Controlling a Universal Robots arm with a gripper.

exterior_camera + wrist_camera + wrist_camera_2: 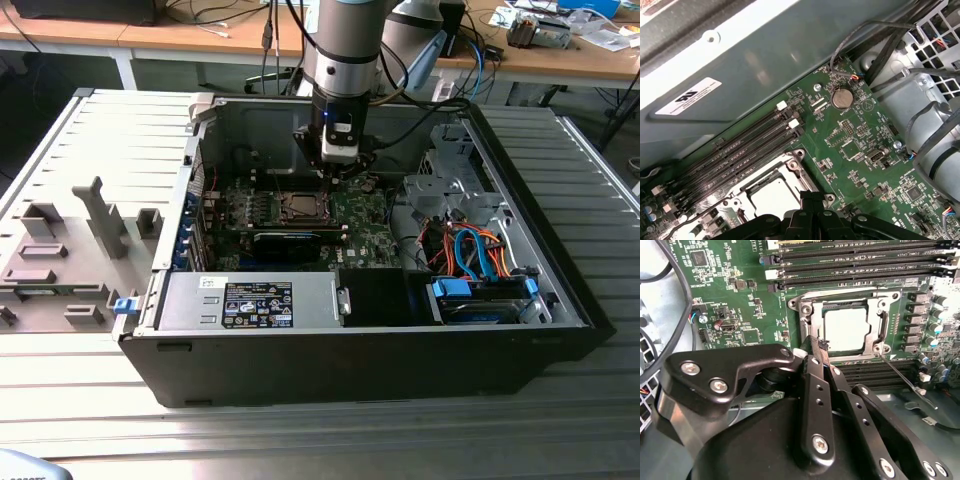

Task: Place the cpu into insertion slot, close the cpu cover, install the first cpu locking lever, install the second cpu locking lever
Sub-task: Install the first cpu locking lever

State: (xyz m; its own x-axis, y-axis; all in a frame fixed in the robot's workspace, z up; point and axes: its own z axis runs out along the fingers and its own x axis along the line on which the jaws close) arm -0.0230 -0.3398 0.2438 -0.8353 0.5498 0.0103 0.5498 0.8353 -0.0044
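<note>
Pincer [817, 346] closed, nothing visibly held, at cpu cover [813, 320] corner | cpu [846, 329] seated | locking lever [905, 380]: thin springy wire, best taken near its free end

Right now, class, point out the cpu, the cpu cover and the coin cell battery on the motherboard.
cpu [846, 330]: second wrist view, middle of its silvery top.
cpu cover [812, 315]: second wrist view, the frame's side bar.
coin cell battery [842, 98]: first wrist view, centre of its face.

Wooden desks [150, 35] behind ribbed table [300, 440]
</note>
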